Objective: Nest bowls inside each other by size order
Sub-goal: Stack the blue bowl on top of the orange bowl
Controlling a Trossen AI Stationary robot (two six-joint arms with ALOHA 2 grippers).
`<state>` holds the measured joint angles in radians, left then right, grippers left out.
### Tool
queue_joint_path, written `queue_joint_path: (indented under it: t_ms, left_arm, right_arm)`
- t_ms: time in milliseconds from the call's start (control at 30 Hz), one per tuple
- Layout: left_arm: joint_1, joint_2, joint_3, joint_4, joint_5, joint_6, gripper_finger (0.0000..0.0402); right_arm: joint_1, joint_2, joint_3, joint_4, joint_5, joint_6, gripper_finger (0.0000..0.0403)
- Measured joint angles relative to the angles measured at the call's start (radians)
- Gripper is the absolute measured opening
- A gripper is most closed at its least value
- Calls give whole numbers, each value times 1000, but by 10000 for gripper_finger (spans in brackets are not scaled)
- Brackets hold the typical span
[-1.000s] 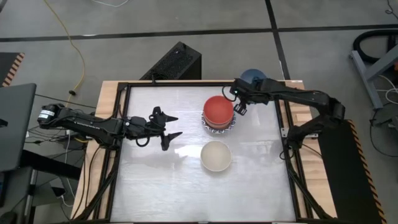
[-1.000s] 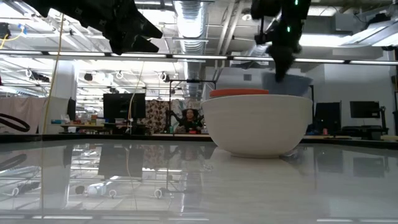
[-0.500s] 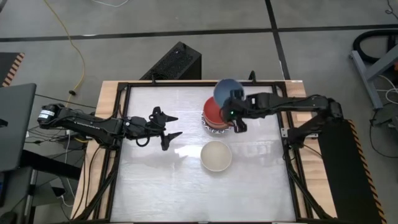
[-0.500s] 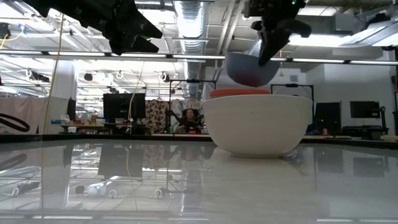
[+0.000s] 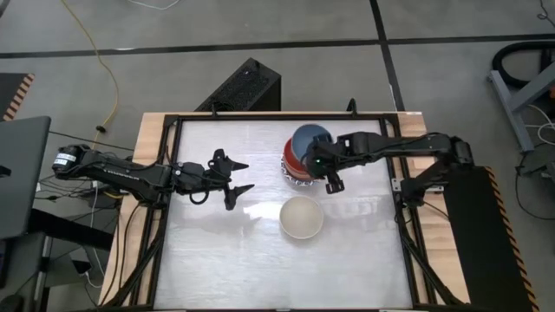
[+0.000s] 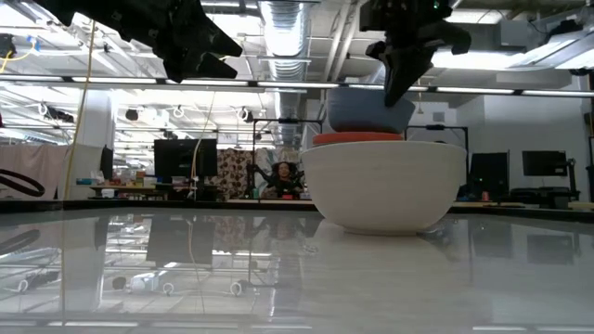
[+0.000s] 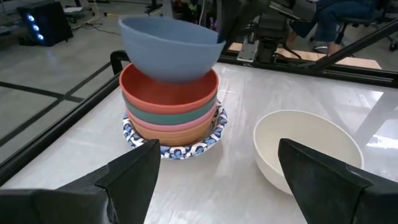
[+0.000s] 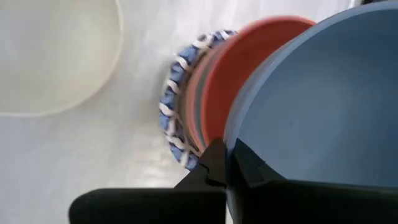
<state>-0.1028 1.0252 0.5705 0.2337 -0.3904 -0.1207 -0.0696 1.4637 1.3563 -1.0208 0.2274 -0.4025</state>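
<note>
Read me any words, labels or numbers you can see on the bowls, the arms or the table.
None can be read.
Blue bowl, stack, cream bowl: plain, apart from the blue rim pattern on the lowest bowl.
Arms and table: no legible marking.
Room behind: screens too small to read.

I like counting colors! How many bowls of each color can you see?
Blue bowl, held above the stack: 1
Red bowl: 1
Green bowl: 1
Pink bowl: 1
Orange bowl: 1
Blue-patterned bowl, stack bottom: at least 1 showing
Cream bowl, standing alone: 1
Total: 7 bowls visible
</note>
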Motion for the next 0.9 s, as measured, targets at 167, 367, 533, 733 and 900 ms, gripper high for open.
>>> queue_joint_path:
  t_ms: [167,367,533,733,900]
  left_arm:
    - [0,0,0,0,0,1,314]
    - [0,0,0,-1,0,3,314]
    - [0,0,0,-5,1,3,314]
    - [0,0,0,-4,1,3,314]
    - [0,0,0,-4,0,3,314]
  right_arm:
    - [-21,17,0,14,-47,-2,6]
    - [-26,29,0,29,-59,-22,6]
    - [-31,30,0,42,-116,-25,6]
    - [-45,30,0,42,-128,17,19]
    - [-59,30,0,52,-127,43,48]
